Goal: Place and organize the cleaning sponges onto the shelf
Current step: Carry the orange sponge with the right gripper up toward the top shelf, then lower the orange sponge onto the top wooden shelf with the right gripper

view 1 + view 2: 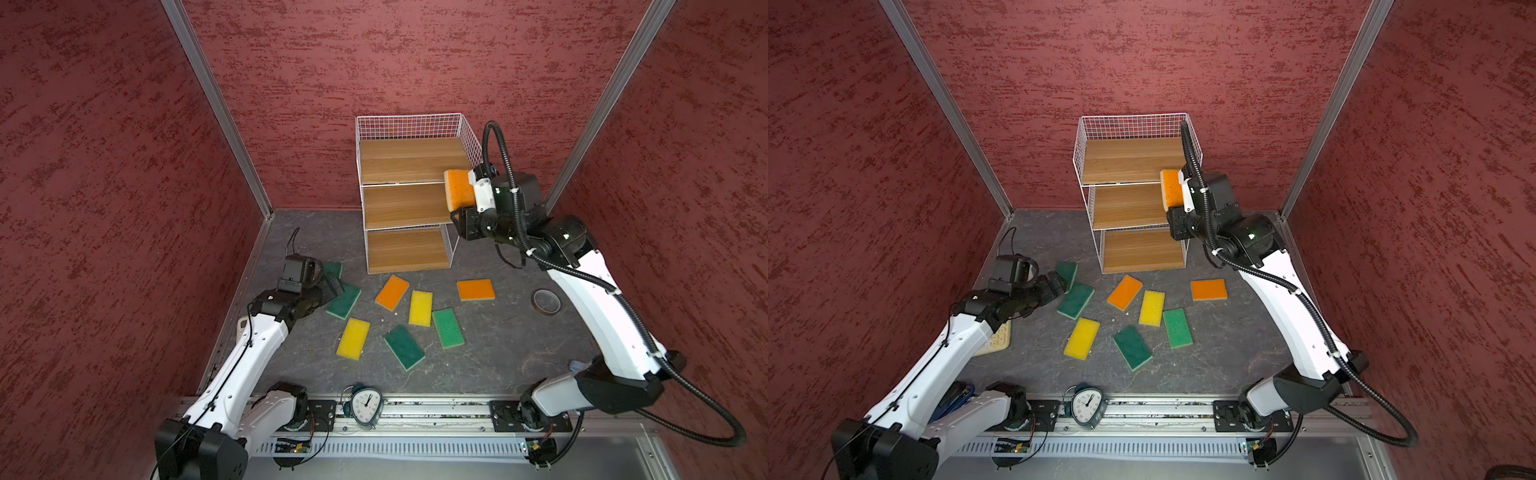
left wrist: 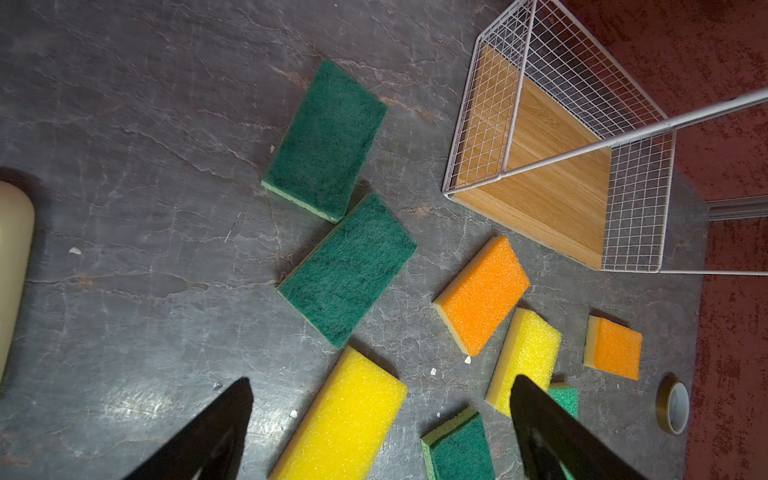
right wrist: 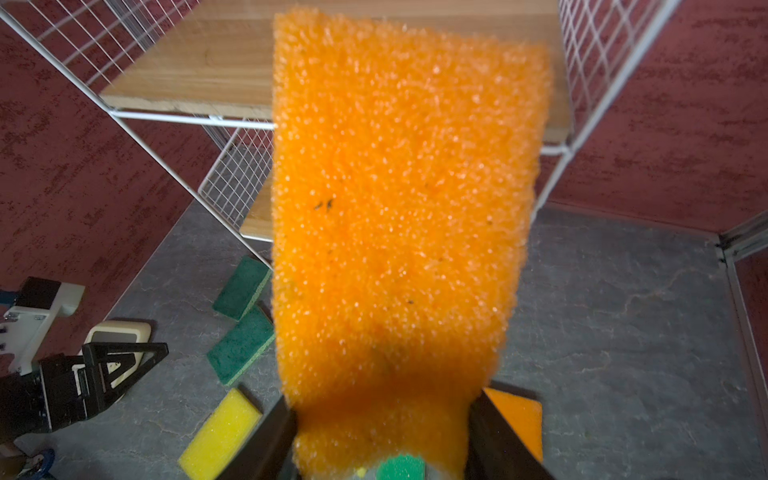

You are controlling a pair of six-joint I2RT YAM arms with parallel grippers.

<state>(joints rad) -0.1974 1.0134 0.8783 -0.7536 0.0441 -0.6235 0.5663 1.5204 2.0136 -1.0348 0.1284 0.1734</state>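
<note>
My right gripper [image 1: 469, 195] [image 3: 382, 409] is shut on an orange sponge [image 1: 459, 190] [image 1: 1171, 189] [image 3: 399, 208]. It holds the sponge at the right front of the shelf [image 1: 399, 162] [image 1: 1125, 160] [image 3: 199, 66], level with the top and middle boards. All three boards are bare. Several sponges lie on the grey floor before the shelf: two green [image 1: 344, 301], orange [image 1: 392, 292], yellow [image 1: 420, 307], orange [image 1: 476, 289], green [image 1: 448, 328], dark green [image 1: 404, 347], yellow [image 1: 353, 337]. My left gripper [image 1: 332, 286] [image 2: 382, 379] hangs open above the left green sponges [image 2: 347, 270], holding nothing.
A tape roll [image 1: 546, 301] [image 2: 673, 407] lies on the floor at the right. A clock [image 1: 365, 405] stands on the front rail. A cream calculator [image 1: 996, 338] [image 3: 118, 332] lies under the left arm. Red walls close in three sides.
</note>
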